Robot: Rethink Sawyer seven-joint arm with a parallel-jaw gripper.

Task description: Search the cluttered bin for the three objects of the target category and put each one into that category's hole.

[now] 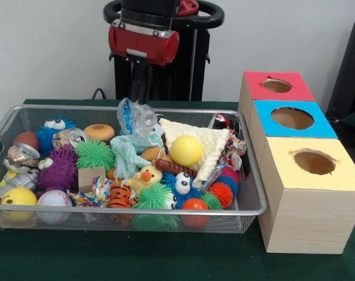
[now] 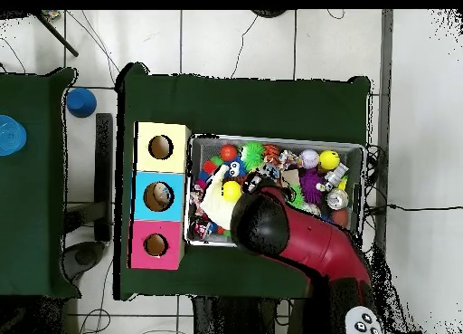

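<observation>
In the front view my gripper [image 1: 140,103] hangs over the back middle of the silver wire-mesh bin [image 1: 256,202] and is shut on a see-through bluish plastic bottle [image 1: 136,120], which it holds just above the clutter. The blue-faced box with its round hole [image 1: 292,118] stands to the right of the bin, between the red-faced and yellow-faced boxes. In the overhead view my red arm [image 2: 298,235] reaches over the bin [image 2: 363,151] and hides the gripper and bottle; the blue box's hole [image 2: 158,196] lies left of the bin. I can make out no bags.
The bin is full of toys: a yellow ball [image 1: 185,150], a cream knitted cloth [image 1: 209,143], spiky rubber balls, dented cans [image 1: 22,155], rope toys and a rubber duck. The red-faced box's hole [image 1: 276,85] and the yellow-faced box's hole [image 1: 313,162] flank the blue one.
</observation>
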